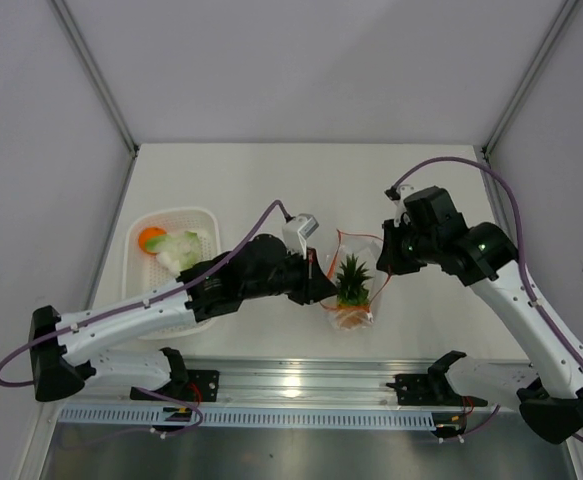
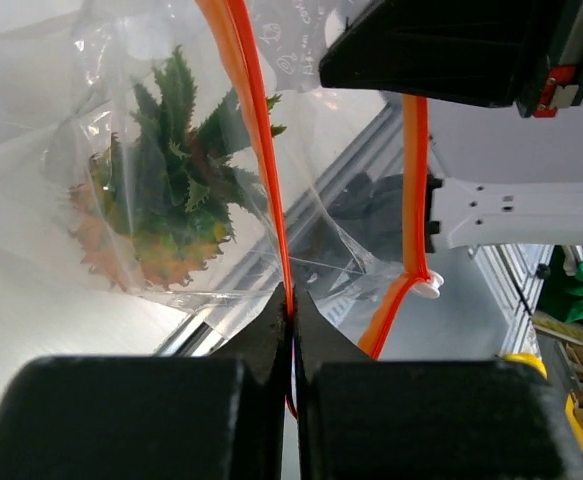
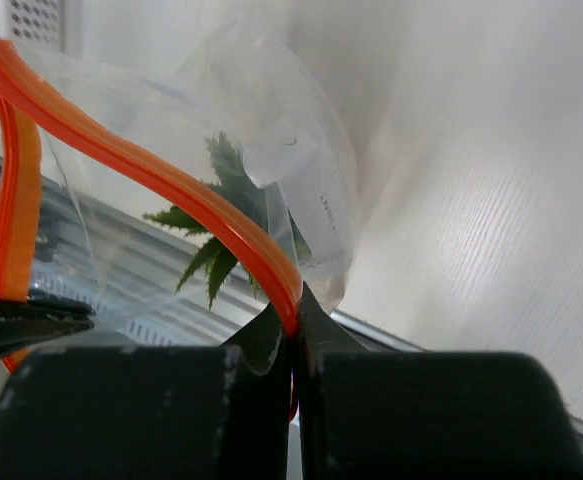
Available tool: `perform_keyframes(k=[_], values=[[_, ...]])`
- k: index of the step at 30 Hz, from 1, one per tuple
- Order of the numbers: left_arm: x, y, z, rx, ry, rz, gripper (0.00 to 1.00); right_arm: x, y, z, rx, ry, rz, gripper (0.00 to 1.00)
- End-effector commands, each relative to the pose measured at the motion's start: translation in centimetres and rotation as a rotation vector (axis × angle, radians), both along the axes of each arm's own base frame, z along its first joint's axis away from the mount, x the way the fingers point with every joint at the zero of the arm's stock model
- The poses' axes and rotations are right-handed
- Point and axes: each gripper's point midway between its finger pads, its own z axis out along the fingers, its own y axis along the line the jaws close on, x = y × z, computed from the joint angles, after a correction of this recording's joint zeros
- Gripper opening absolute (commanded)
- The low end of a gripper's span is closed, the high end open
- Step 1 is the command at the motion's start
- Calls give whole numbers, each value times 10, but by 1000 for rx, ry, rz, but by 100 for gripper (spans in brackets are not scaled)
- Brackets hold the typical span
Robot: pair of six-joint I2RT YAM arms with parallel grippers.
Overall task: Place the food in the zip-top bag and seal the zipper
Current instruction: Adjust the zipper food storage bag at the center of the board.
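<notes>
Closest in on both wrist cams it's the same picture. The left gripper [image 2: 291,300] is clamped fully shut on the zipper [image 2: 256,120], and the right gripper [image 3: 293,320] is pinched tight on the same orange strip at the other end of the mouth.

Just past the fingertips the two halves of the strip run apart, so I'd call the mouth not sealed yet. The zip-top bag [image 1: 366,245] hangs between the two arms, with the pineapple [image 2: 166,200] down in its belly.

My take on doing this bit well: keep both pinches right on the strip, not the thin film, and pull evenly so the bag doesn't twist or slip out.

Further off to the left, the round orange fruit [image 1: 151,238] and the leafy vegetable [image 1: 181,250] sit in the white basket [image 1: 136,270]. One gripper probably has to let go for those before sealing.
</notes>
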Motion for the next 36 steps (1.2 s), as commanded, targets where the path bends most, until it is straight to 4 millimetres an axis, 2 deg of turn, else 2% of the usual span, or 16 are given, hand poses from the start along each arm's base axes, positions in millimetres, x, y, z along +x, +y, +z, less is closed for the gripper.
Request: perform_keyframes(k=[1, 2, 4, 6, 9, 12, 15, 16, 19, 20, 22, 23, 26, 30, 33, 36], values=[[0, 6, -42, 86, 74, 12, 1, -3, 2, -33, -26, 72, 19, 0], [5, 5, -59, 137, 103, 20, 1, -3, 3, -42, -28, 92, 14, 0], [11, 7, -62, 186, 98, 27, 1, -1, 6, -43, -22, 93, 16, 0], [9, 8, -28, 109, 14, 26, 0, 2, 6, -29, -7, 54, 20, 0], [7, 15, 42, -70, -131, 46, 1, 0, 4, -6, 15, -17, 38, 0], [0, 19, 62, -125, -130, 31, 1, -6, 7, 14, 72, -61, 61, 0], [-8, 13, 37, -118, -65, 0, 1, -15, 10, 16, 120, -61, 86, 0], [-7, 13, 27, -107, -48, 7, 1, -16, 11, 6, 118, -45, 85, 0], [-1, 16, -33, 2, 45, 41, 1, -20, 7, -21, 88, 13, 57, 0], [0, 16, -43, 24, 64, 43, 1, -25, 5, -41, 70, 67, 53, 0], [0, 17, -54, 51, 71, 40, 1, -29, 7, -57, 70, 115, 47, 0], [0, 17, -52, 48, 71, 39, 1, -32, 6, -65, 61, 139, 44, 0], [-2, 13, -23, -23, 35, 16, 1, -33, 3, -59, 56, 127, 35, 0], [-4, 14, 27, -108, -31, -1, 1, -25, -1, -16, 67, 39, 30, 0], [-9, 18, 49, -162, -52, -8, 1, -29, 1, 5, 95, 15, 41, 0], [-11, 19, 40, -165, -35, 0, 1, -29, 1, 7, 106, 15, 38, 0]])
